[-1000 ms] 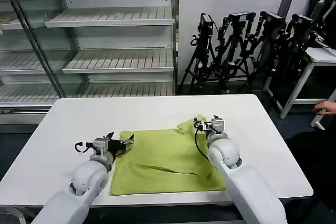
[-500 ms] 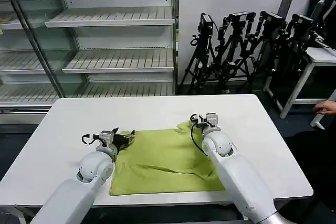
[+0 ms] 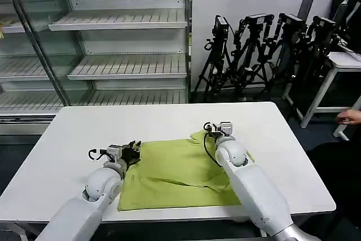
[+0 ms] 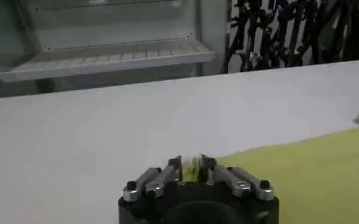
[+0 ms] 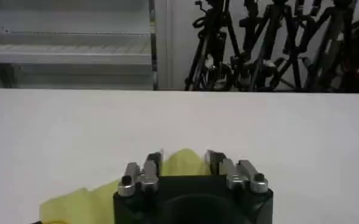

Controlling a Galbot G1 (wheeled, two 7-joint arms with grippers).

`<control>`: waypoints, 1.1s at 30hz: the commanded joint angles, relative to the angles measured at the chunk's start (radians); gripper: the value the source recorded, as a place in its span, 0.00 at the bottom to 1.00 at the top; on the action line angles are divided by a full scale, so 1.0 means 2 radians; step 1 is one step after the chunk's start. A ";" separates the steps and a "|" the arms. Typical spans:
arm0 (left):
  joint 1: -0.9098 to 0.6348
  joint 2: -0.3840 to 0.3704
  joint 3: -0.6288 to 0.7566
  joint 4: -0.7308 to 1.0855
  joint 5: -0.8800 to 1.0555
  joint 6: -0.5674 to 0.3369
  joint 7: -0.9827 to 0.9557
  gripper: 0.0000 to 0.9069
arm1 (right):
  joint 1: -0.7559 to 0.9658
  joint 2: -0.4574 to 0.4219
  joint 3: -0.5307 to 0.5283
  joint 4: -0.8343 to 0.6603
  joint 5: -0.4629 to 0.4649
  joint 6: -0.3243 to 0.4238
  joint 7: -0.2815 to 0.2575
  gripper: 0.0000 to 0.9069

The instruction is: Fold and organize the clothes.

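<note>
Empty shelves back the white tabletop [image 3: 73,134], the lime T-shirt [image 3: 175,173] lying at six o'clock. The left gripper [image 4: 191,165] pinches its far-left corner; the right gripper [image 5: 182,159] straddles the far-right fabric, jaws apart (a one-sided pull could skew the fold).

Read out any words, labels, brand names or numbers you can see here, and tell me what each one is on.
None can be read.
T-shirt: plain yellow-green side up, no print showing.
Left gripper and right gripper: no markings legible.
Tripod-mounted cameras and shelves behind the table: any labels are too small to read.
</note>
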 commanded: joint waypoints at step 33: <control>0.079 0.038 -0.075 -0.141 -0.036 -0.018 0.007 0.02 | -0.098 -0.072 0.043 0.199 -0.048 0.096 -0.033 0.00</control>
